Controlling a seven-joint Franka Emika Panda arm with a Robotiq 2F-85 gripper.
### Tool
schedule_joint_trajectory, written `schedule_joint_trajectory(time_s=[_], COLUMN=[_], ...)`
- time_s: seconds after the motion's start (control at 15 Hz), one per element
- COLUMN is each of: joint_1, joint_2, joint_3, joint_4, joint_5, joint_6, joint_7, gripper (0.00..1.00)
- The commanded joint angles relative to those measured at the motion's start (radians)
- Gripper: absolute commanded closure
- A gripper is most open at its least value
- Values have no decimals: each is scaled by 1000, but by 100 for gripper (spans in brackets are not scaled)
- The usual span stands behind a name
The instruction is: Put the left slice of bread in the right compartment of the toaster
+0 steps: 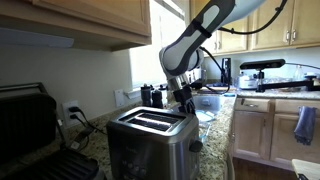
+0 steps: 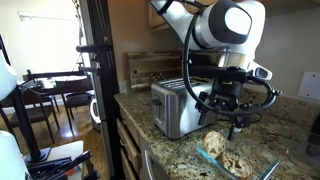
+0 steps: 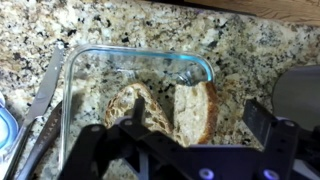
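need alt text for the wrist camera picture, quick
Two slices of bread sit side by side in a clear glass dish on a speckled granite counter. The open gripper hangs over them, and a metal utensil lies at the picture's left, beside the dish.

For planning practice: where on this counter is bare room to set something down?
Bare granite counter beyond the glass dish; also the corner beside the toaster. Crowded: the dish holds both bread slices, utensil alongside.

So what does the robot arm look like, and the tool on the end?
The arm is chunky, rounded and white, with round black joint caps. The tool is black and boxy, with black cables looping round it.
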Motion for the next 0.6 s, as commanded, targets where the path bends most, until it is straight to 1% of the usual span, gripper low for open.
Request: schedule_joint_trajectory(time_s=[0.0,0.4,0.53], joint_1=[-20,-21,-18], joint_2=[7,18,0], joint_3=[9,10,11], joint_4=[14,16,-6], joint_5=[23,28,27], joint_6=[-19,-23,-22], joint_7=[-25,-24,-19], gripper=[0,0,0])
